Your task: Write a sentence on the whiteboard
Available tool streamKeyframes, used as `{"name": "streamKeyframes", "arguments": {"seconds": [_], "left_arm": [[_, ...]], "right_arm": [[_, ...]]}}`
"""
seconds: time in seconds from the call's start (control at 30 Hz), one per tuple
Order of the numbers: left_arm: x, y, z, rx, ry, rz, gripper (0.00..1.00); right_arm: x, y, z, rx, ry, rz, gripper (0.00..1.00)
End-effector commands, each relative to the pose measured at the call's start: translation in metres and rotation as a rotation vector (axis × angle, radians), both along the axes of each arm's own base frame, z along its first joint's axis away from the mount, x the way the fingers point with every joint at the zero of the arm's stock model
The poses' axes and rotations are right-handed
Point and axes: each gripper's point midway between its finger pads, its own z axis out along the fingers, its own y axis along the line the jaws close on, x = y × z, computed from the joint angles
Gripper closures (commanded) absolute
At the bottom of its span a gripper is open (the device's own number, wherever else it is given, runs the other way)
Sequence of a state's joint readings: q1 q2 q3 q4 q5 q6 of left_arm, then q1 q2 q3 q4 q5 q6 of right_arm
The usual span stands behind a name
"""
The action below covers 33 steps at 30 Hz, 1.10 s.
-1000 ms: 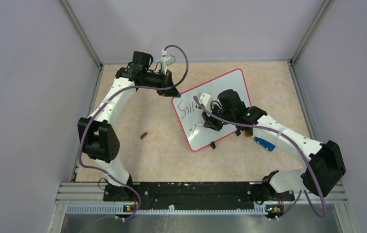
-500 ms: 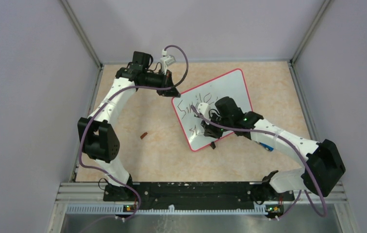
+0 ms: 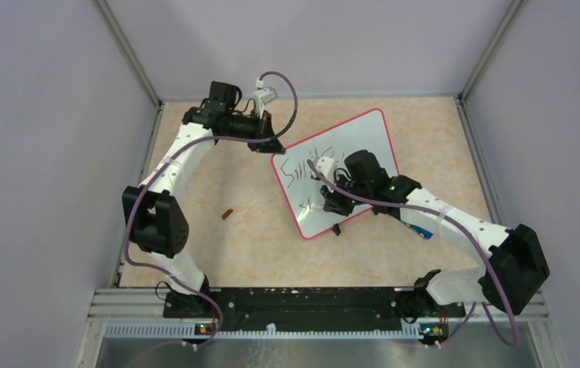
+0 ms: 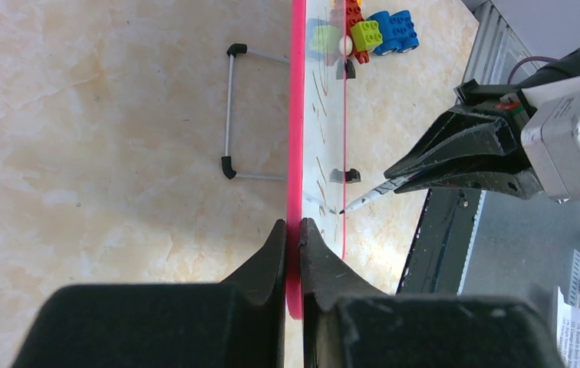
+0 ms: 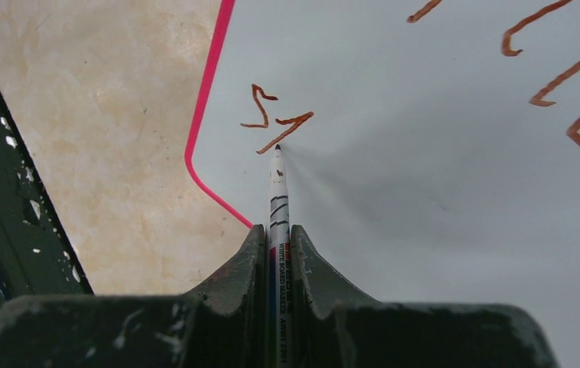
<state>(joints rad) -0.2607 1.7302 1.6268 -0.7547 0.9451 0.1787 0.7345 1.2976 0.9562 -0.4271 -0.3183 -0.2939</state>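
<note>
One whiteboard (image 3: 367, 134) in play, and the left fingers (image 4: 281, 234) are pressed onto its pink rim, pinching one corner, seen edge-on. The right fingers (image 5: 258, 241) squeeze one marker (image 5: 278, 199), which juts straight ahead of them with its tip at the board face. The sentence (image 3: 311, 164) shows two lines: a fuller one ahead and to the right of the right fingers, and a second of just two brown-red marks right at the marker tip. Beyond the left fingers, one wire stand (image 4: 229, 115) sits left of the rim. A cluster of bricks (image 4: 383, 31) in blue, green and red lies far ahead to the right. One small brown piece (image 3: 227, 214) rests on the worktop (image 3: 218, 253), well apart from both pairs.
</note>
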Motion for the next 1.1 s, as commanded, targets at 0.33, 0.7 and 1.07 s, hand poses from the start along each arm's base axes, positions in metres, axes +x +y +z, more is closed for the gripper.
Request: {"name": "streamKeyframes", "arguments": {"seconds": [0.33, 0.7, 1.07], "left_arm": [[-0.015, -0.003, -0.013, 0.03, 0.051, -0.019, 1.0], [-0.014, -0.003, -0.014, 0.03, 0.053, -0.018, 1.0], [-0.015, -0.004, -0.013, 0.027, 0.051, -0.019, 1.0]], "right_arm": [[0.035, 0.011, 0.042, 0.11, -0.103, -0.062, 1.0], [0.038, -0.008, 0.033, 0.068, -0.092, -0.099, 1.0], [0.023, -0.007, 0.016, 0.044, -0.043, -0.059, 1.0]]}}
